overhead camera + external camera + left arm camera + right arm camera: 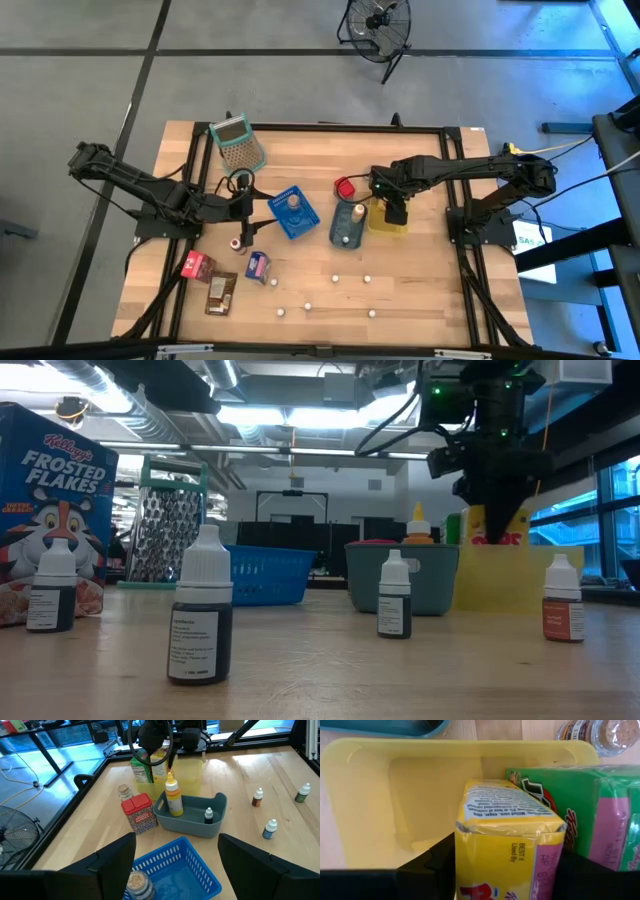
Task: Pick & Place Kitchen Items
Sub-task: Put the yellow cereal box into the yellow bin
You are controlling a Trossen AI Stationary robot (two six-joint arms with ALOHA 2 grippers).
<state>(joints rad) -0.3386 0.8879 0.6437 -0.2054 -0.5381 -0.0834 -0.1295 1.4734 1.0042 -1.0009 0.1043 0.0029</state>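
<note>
Gripping a yellow box (510, 840) marked "BEST", right gripper (505, 870) jaws; left gripper (175, 865) jaws open.

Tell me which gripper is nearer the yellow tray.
Right. The right gripper is down inside the yellow tray, its fingers either side of a yellow box. The left gripper waits across the table, near the blue basket.

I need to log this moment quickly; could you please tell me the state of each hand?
Left hand: open, holding nothing, above the blue basket.
Right hand: around the yellow box in the yellow tray.
</note>
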